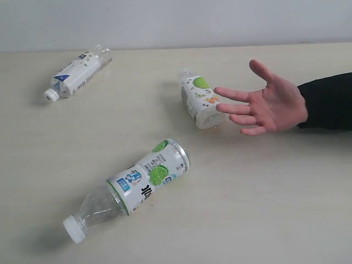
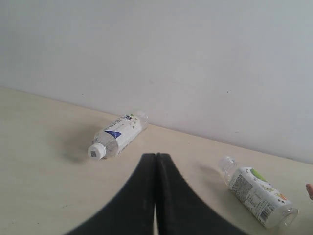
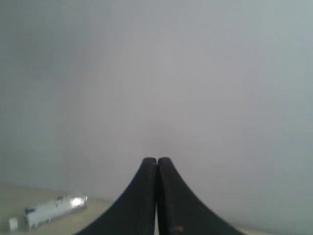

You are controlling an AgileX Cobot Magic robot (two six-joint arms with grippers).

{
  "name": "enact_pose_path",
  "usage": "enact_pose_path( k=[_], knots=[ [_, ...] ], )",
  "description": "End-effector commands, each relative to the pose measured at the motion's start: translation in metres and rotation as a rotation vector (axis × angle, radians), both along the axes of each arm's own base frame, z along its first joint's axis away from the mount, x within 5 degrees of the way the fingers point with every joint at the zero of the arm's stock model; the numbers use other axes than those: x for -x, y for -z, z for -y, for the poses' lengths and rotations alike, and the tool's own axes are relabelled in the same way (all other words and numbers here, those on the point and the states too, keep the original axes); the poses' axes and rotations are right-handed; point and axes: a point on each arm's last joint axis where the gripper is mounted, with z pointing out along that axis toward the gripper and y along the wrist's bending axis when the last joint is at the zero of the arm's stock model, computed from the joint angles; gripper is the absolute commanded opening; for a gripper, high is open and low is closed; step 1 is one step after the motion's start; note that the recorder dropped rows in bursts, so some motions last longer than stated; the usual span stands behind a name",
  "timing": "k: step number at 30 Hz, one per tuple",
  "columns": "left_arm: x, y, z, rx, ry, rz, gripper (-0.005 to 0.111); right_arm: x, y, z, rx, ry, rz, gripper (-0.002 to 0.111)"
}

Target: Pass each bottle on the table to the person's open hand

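Behind the worktop [image 1: 264, 192] I see only a plain pale grey wall [image 1: 176, 22]. The worktop is pale beige with a faint grain.

My left hand [image 2: 156, 155] has its two black fingers pressed together with nothing between them, and it hangs above the worktop. My right hand [image 3: 157, 159] is pressed together in the same way and is also empty; it looks mostly at the wall.

Three bottles lie on their sides, well apart from each other. The white-blue label bottle [image 1: 77, 77] lies at 10 o'clock in the exterior view, near the far edge, with its white cap pointing to 7 o'clock. It is clear plastic with a white label and a blue triangle mark. I see it also from the left wrist [image 2: 119, 135] and, blurred, from the right wrist [image 3: 49, 213].

The small white bottle [image 1: 199, 100] lies a little to 1 o'clock from the middle, with its neck pointing to 11 o'clock. It is short, with green fruit printed on white.

The person's open hand [image 1: 272, 104] comes in from 3 o'clock in a black sleeve, palm up, fingers spread. The fingertips are just beside the small white bottle; I cannot tell if they touch it.

The lime-print bottle [image 1: 140, 179] lies at 7 o'clock, closest to the camera. Its white cap points to 7 o'clock, its neck half is clear, and the label shows green lime slices.
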Motion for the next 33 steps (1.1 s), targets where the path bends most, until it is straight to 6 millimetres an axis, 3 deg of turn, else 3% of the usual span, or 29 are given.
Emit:
enact_pose_path(
  k=[1,4,14,17,26,33],
  knots=[
    [0.001,0.000,0.000,-0.004,0.007,0.008,0.000,-0.013,0.010,-0.009,0.136,-0.037,-0.185,0.000],
    [0.001,0.000,0.000,-0.004,0.007,0.008,0.000,-0.012,0.015,-0.009,0.157,-0.043,-0.233,0.000],
    [0.001,0.000,0.000,-0.004,0.007,0.008,0.000,0.020,0.004,0.006,0.094,-0.028,-0.024,0.000],
    [0.001,0.000,0.000,-0.004,0.007,0.008,0.000,0.018,0.011,0.006,0.178,-0.003,-0.053,0.000],
    [0.001,0.000,0.000,-0.004,0.007,0.008,0.000,0.006,0.053,0.001,0.218,-0.014,-0.166,0.000],
    [0.001,0.000,0.000,-0.004,0.007,0.008,0.000,0.006,0.053,0.000,0.171,-0.032,-0.184,0.000]
  ],
)
